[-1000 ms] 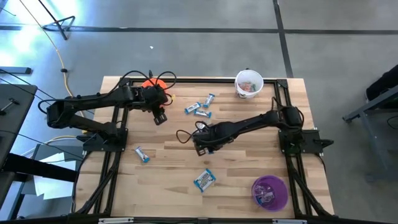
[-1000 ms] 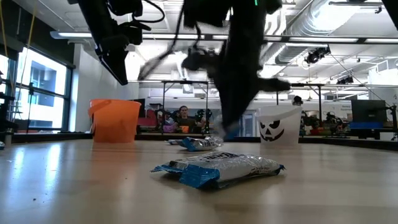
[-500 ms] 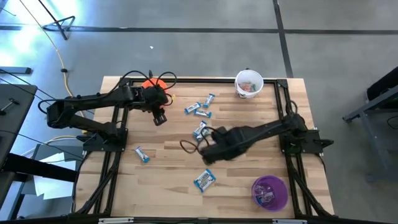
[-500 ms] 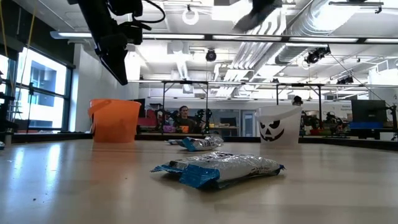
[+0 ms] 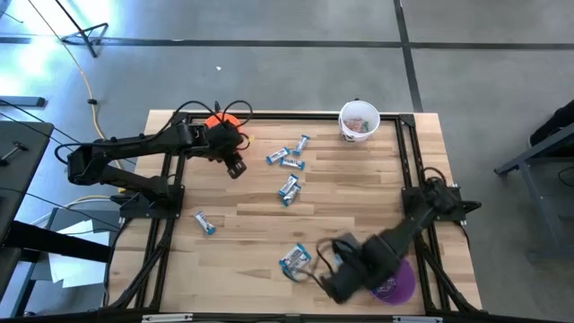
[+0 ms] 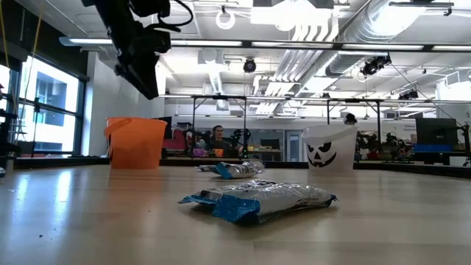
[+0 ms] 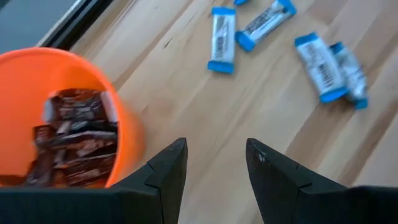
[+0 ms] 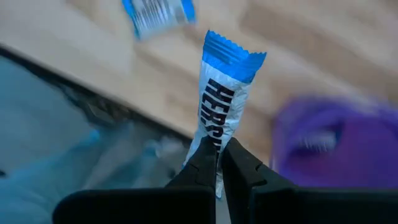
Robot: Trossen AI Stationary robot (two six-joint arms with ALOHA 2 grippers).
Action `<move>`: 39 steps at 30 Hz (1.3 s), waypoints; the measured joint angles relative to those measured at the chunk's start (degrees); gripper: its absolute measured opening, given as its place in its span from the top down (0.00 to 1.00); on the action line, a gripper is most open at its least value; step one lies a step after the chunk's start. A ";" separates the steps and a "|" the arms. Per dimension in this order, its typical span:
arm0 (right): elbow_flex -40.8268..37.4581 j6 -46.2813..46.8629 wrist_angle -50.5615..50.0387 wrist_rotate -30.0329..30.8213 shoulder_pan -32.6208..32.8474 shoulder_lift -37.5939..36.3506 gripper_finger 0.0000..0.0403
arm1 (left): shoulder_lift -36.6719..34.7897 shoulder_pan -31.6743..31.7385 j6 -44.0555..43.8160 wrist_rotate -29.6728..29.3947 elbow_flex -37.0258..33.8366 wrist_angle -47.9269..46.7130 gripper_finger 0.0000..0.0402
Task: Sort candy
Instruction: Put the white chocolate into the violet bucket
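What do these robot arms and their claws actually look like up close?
Both arms are dark, almost black, built from slim jointed segments with thin black cables looping alongside. The left claw ends in two chunky, matte black fingers with angled, wedge-like tips. The right claw has the same two dark fingers, tapering to narrow points. No markings show on either.

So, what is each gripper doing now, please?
Left gripper: open, empty, beside the orange cup.
Right gripper: shut on a blue-and-white candy.
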 joint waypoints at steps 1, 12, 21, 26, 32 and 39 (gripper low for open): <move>-0.35 1.22 0.05 -1.45 1.45 0.00 1.00 | 0.00 0.00 -0.73 0.52 0.00 0.70 0.62; -6.75 13.74 0.07 -5.78 13.36 -0.10 1.00 | 0.00 -2.18 -9.87 1.86 0.00 5.69 0.62; -23.44 12.67 -0.08 -11.96 14.23 -4.59 1.00 | 0.00 -5.71 -12.41 5.97 0.00 11.51 0.62; -27.30 12.67 -0.03 -11.88 14.59 -7.26 0.99 | 0.00 -7.60 -14.33 5.97 0.00 12.84 0.62; -27.42 12.29 0.08 -9.27 14.51 -9.15 0.85 | 0.00 -9.26 -14.34 5.93 0.00 12.83 0.62; -27.39 12.27 0.08 -12.04 14.53 -9.44 0.66 | 0.00 -9.49 -14.34 5.62 0.00 12.82 0.62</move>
